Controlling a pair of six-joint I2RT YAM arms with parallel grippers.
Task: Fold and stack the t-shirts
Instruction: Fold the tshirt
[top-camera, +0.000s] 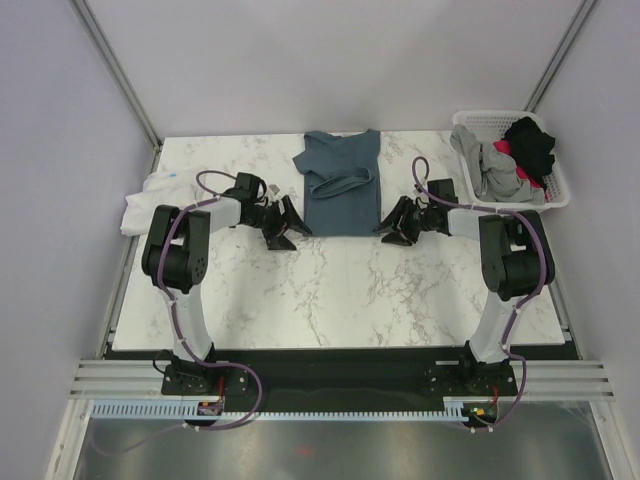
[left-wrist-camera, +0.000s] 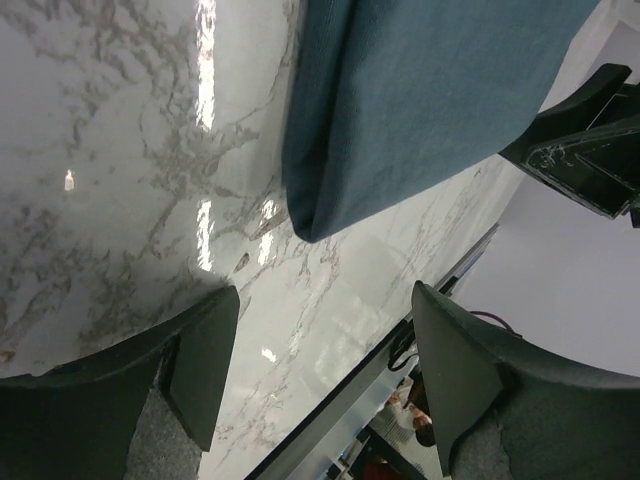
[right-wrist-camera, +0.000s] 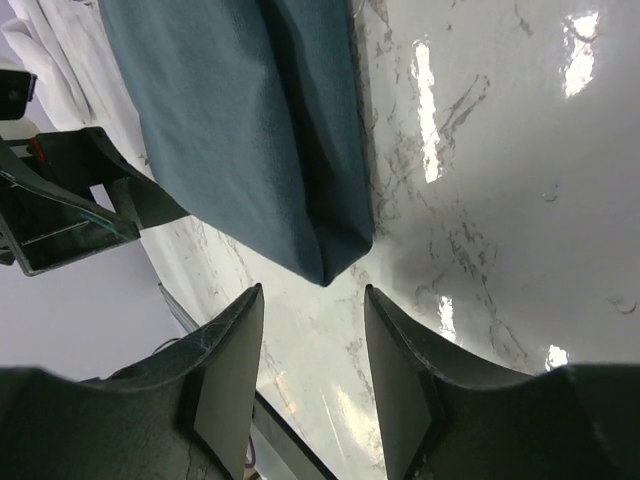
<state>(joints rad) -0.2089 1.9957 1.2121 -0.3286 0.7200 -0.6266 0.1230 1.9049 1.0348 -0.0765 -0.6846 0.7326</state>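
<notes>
A slate-blue t-shirt (top-camera: 340, 185) lies partly folded at the back middle of the marble table, a sleeve sticking out at the back left. My left gripper (top-camera: 292, 230) is open and empty beside its near left corner, which shows in the left wrist view (left-wrist-camera: 400, 110). My right gripper (top-camera: 390, 228) is open and empty beside its near right corner, seen in the right wrist view (right-wrist-camera: 260, 130). A white t-shirt (top-camera: 150, 200) lies crumpled at the table's left edge. Grey (top-camera: 490, 170) and black (top-camera: 530, 145) shirts lie in the basket.
A white plastic lattice basket (top-camera: 555, 195) stands at the back right corner with the clothes and something pink in it. The marble table (top-camera: 330, 290) ends in a dark front edge near the arm bases. Grey walls surround the table.
</notes>
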